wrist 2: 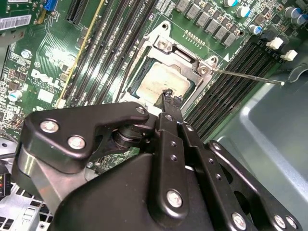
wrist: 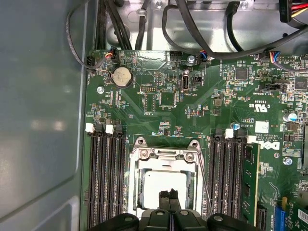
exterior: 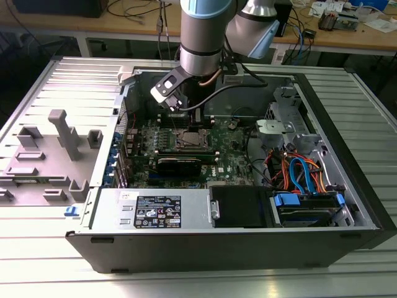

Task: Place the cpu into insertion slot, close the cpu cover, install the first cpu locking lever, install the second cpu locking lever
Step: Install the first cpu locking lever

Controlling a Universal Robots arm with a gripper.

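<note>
gripper (wrist: pixel 168 195): fingers pressed together, holding nothing, tips just over the cpu (wrist: pixel 161 183) | cpu: seated in insertion slot (exterior: pixel 189 139) on green motherboard (wrist: pixel 159 96) | cpu cover (wrist: pixel 163 155): down, framing cpu | locking lever (wrist 2: pixel 245 77): angled out across memory slots (wrist 2: pixel 216 94)

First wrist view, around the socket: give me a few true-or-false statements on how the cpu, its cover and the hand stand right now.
1. The cpu lies in the insertion slot. True.
2. The cpu cover stands raised upright off the socket. False: it lies flat, framing the cpu.
3. The hand has its fingers spread wide apart. False: they are together, right over the cpu's near edge.
4. A thin metal lever sticks out to the side of the socket in the second wrist view. True.
</note>
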